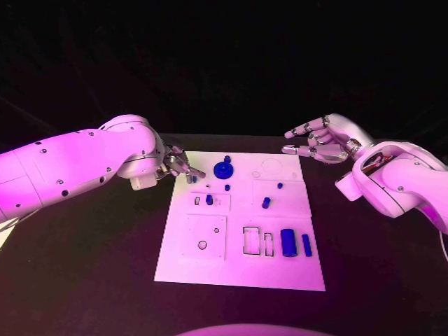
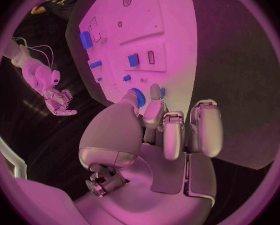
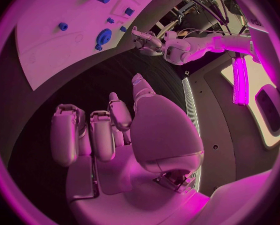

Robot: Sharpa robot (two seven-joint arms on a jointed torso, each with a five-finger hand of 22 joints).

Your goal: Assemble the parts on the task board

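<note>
The white task board point(image 1: 234, 266) lies in the middle of the black table. A round blue disc point(image 1: 223, 169) stands near its far left corner. My left hand point(image 1: 178, 166) hovers at that corner with its fingers point(image 2: 155, 97) apart, one fingertip beside a small blue piece point(image 1: 191, 178); nothing sits between thumb and fingers. More small blue parts point(image 1: 267, 203) dot the middle of the board. A thick blue block point(image 1: 288, 242) and a slim blue bar point(image 1: 306, 245) lie at the near right. My right hand point(image 1: 320, 143) is raised off the far right corner, fingers spread, holding nothing.
Empty rectangular slots point(image 1: 251, 240) sit left of the thick block, and an oval hole point(image 1: 202, 245) marks the near left panel. Bare black table point(image 1: 93, 266) surrounds the board on all sides.
</note>
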